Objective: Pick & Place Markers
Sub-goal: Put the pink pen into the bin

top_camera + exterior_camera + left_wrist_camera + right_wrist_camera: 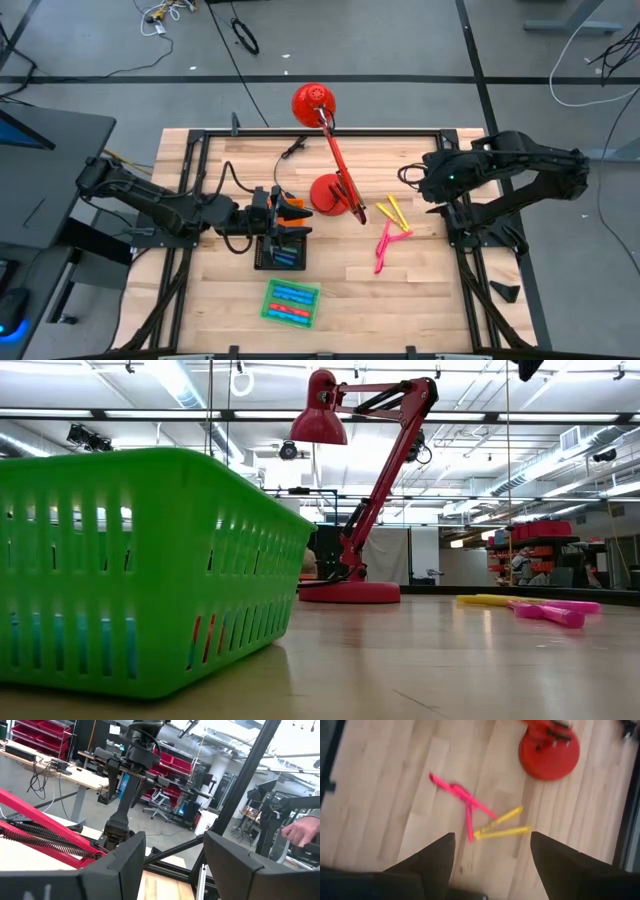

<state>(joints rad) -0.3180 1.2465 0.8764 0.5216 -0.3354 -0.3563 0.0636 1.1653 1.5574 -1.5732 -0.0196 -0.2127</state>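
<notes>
Several loose markers lie flat on the wooden table right of the lamp base: two yellow ones (397, 210) (502, 827) and pink ones (383, 245) (465, 800), the pink crossing each other. More blue and red markers lie in the green tray (291, 303) and blue ones in the black tray (282, 254). My right gripper (492, 845) (428, 183) hangs open high above the table, pointing down at the loose markers and touching nothing. My left gripper (175, 855) (300, 218) stands open and level over the black and orange trays, with nothing between its fingers.
A red desk lamp (335, 190) stands mid-table, its arm (335, 150) slanting toward the far edge. A small orange tray (292, 208) sits beside the black one. A dark frame rail (320, 131) rims the table. Bare wood lies between the green tray and the pink markers.
</notes>
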